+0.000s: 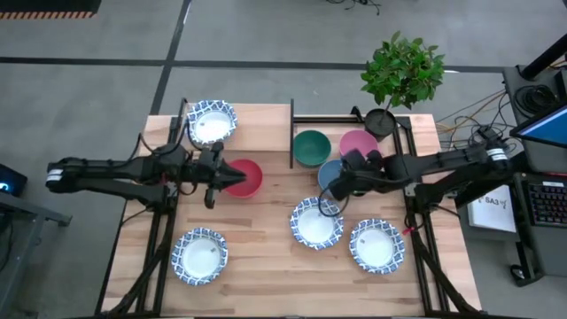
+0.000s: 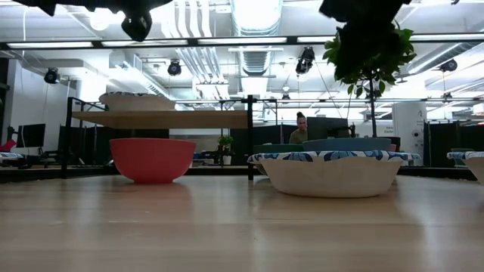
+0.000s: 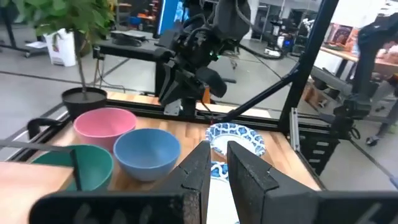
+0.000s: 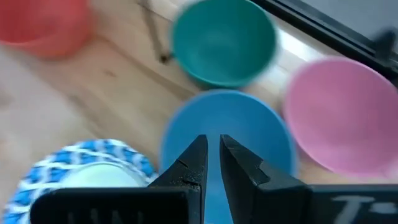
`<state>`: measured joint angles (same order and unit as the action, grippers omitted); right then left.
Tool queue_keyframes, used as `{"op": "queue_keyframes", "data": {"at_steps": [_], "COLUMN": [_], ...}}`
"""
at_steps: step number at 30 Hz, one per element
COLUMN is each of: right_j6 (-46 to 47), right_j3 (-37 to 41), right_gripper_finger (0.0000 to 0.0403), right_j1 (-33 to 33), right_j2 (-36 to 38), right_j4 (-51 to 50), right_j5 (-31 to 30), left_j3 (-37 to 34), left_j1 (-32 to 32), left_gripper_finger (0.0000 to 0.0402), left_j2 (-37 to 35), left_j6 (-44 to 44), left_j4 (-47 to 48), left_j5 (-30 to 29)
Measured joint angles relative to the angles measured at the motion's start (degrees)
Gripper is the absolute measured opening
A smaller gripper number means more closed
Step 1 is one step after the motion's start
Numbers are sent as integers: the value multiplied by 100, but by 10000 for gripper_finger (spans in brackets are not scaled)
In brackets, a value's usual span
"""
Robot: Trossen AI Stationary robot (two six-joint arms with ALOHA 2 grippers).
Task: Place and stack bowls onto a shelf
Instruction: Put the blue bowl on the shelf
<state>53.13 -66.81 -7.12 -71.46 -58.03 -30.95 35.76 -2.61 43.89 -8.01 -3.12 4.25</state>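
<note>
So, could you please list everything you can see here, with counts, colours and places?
Patterned bowls: four, white with blue rims; one on the shelf, three on the table: front left, centre, front right.
Plain bowls: four; red by the left gripper, green, pink, blue right of centre.
Shelf: one, light wood, back of table.
Plant: one, green, black pot, back right.
Person: one, far background.
Left gripper: shut, beside the red bowl.
Right gripper: shut, above the blue bowl.

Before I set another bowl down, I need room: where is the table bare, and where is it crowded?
Bare wood lies between the red bowl and the near-left patterned bowl, and on the shelf beside its patterned bowl. It is crowded where the green, pink and blue bowls cluster under the right gripper.
</note>
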Motion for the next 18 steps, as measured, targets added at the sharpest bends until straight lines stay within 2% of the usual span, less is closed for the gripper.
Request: {"op": "queue_keyframes", "data": {"at_steps": [3,7,15,18], "right_j6": [214,22,-58,314], "right_j3": [-379,-695,-1239,-1476], "right_gripper_finger": [31,31,31,35], "right_j1": [101,216,225,382], "right_j2": [-335,-712,-1559,-1869], "right_j4": [-500,-576,-571,-598], "right_j5": [94,437,567,829], "left_j3": [-39,-62,-78,-78], "left_j1": [0,0,0,0], "left_gripper_finger": [36,36,36,36], "left_j2": [-122,-188,-206,-251], "left_j6": [3,-12,103,207], "left_j4": [203,451,499,607], "left_j5": [-182,-502,-531,-531]}}
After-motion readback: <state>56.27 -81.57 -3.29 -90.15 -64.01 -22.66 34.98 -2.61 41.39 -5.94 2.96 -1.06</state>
